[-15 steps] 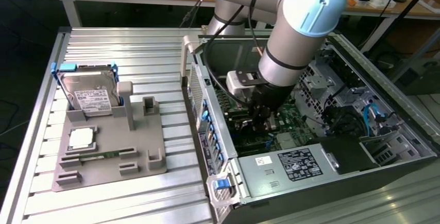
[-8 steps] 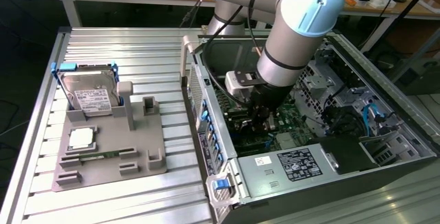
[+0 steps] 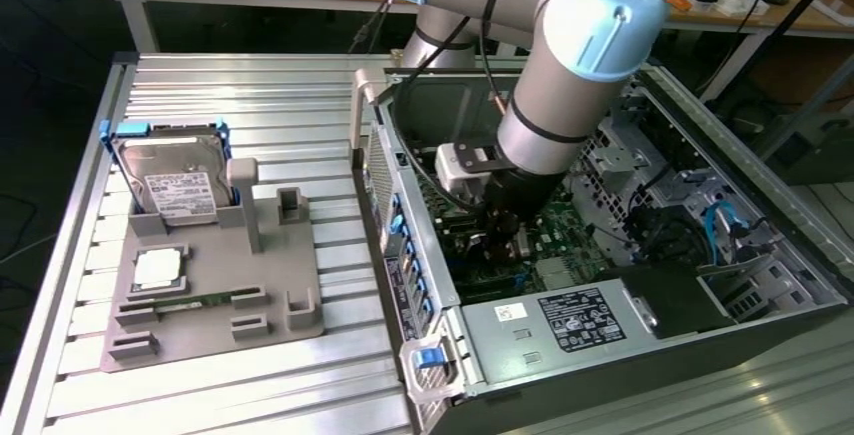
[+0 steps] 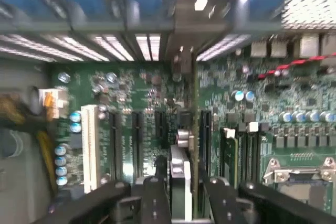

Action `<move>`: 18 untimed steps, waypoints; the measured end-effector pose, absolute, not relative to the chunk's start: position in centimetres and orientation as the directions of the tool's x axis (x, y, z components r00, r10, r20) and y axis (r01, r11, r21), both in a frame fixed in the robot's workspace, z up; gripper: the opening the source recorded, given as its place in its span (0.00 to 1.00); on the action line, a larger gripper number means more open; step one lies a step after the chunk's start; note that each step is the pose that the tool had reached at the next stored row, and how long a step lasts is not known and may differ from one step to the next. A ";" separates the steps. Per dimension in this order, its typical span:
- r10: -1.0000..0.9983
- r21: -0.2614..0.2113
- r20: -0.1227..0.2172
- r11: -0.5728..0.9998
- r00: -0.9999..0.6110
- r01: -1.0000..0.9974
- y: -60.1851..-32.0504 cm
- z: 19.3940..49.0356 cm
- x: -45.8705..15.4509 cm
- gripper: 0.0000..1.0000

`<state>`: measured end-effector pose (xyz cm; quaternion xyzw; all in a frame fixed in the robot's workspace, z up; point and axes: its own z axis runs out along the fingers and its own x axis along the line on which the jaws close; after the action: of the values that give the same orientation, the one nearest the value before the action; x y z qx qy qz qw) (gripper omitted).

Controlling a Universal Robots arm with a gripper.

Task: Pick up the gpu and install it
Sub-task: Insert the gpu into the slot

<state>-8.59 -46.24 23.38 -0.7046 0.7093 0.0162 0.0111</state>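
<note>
**GPU being let go edge-on at the motherboard slots**

In the exterior view you see the arm (image 3: 574, 75) reaching down from the top of the frame into the open computer case (image 3: 587, 255), which fills the right half of the picture. The gripper (image 3: 501, 230) sits deep inside the case, near the centre of the frame, just above the green motherboard (image 3: 561, 230).

In the wrist view, the gripper (image 4: 181, 192) comes in at the lower centre of the frame, its two dark fingers (image 4: 155, 200) opening around the gpu (image 4: 185, 145). You see the card edge-on: a thin vertical strip running from the fingers up toward the metal rear wall of the case, at the centre of the picture. It stands over the motherboard (image 4: 131, 103) among the dark expansion slots (image 4: 137, 145), with a white slot (image 4: 89, 145) further to the frame's left. You cannot tell whether the card's edge has reached a slot.

On the exterior view's left, a grey fixture tray (image 3: 214, 285) lies on the ribbed metal table (image 3: 240, 395). The hard drive (image 3: 174, 180) stands at the tray's upper end in its blue frame, well apart from the case.
</note>
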 end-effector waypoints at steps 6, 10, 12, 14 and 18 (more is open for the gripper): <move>-0.999 0.007 -0.038 0.006 -0.006 -1.000 -46.3 24.3 -8.6 0.32; -0.999 0.007 -0.038 0.006 -0.006 -1.000 -46.2 25.5 -8.6 0.32; -0.999 0.007 -0.038 0.006 -0.006 -1.000 -46.2 26.1 -8.6 0.32; -0.999 0.007 -0.038 0.006 -0.006 -1.000 -46.3 26.6 -8.6 0.32; -0.999 0.006 -0.038 0.006 -0.006 -1.000 -46.2 27.5 -8.6 0.32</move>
<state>-8.59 -46.25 27.51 -0.7049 0.7091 0.0157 0.0114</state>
